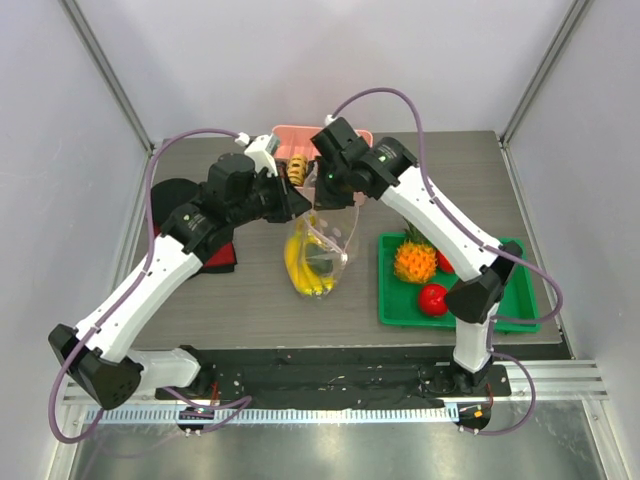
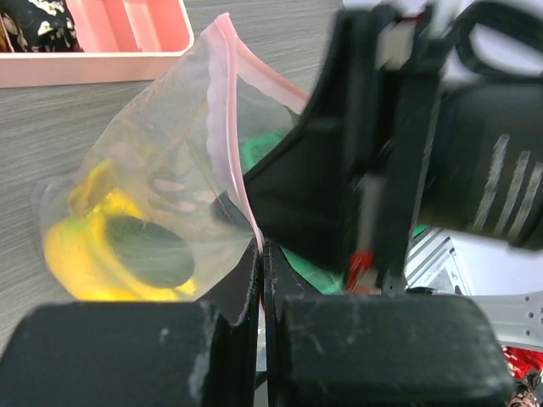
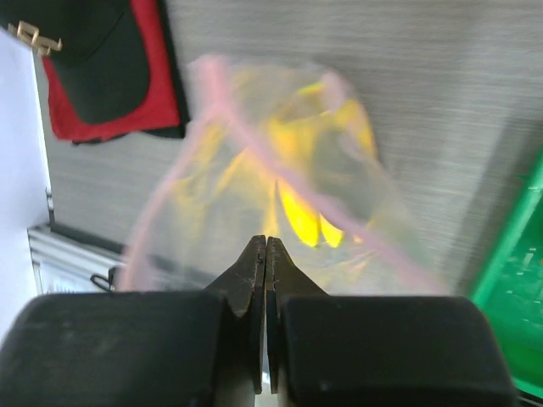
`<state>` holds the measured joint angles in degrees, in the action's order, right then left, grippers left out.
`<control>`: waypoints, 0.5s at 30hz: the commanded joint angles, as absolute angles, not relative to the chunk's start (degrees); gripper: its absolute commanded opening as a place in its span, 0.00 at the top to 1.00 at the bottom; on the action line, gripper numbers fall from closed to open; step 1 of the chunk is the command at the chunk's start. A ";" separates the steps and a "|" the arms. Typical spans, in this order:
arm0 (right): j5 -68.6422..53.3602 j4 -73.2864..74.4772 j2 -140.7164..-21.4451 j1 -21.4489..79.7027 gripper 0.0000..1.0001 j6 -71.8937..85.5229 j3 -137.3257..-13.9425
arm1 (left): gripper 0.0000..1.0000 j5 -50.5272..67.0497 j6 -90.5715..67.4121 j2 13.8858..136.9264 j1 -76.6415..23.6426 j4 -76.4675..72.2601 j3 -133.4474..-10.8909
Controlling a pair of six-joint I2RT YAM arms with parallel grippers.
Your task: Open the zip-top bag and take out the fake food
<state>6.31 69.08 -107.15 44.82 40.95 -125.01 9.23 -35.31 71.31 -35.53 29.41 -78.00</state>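
Zip-top bag (image 1: 322, 258) held up mid-table between both arms, banana (image 1: 293, 268) and avocado (image 2: 148, 252) inside. Left gripper (image 2: 261, 251) jaws pinched tight on pink zip strip (image 2: 222, 102); right gripper (image 3: 266, 243) jaws shut but empty at bag's mouth. Pineapple (image 1: 414, 262) and red fruit (image 1: 432, 299) sit in green tray (image 1: 395, 315), right of bag.

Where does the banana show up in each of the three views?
Top view: banana at centre, inside the clear bag between the two arms.
Left wrist: banana at lower left, blurred behind the plastic.
Right wrist: banana at centre, blurred yellow.
Shared landmark: the bag around it.
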 commanded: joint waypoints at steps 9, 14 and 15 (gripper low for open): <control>6.33 61.18 -106.71 45.71 0.96 47.72 -118.93 | 1.00 9.41 -34.72 72.07 -37.09 25.14 -79.98; 7.47 52.84 -99.15 44.82 0.96 46.85 -104.88 | 1.00 7.65 -33.93 70.32 -37.09 26.45 -78.75; 7.82 50.47 -98.18 44.82 0.96 45.80 -101.81 | 1.00 7.39 -33.58 70.05 -37.09 26.80 -78.58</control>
<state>5.65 60.34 -105.14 45.15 46.09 -109.49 7.55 -34.39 72.88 -36.40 29.28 -78.39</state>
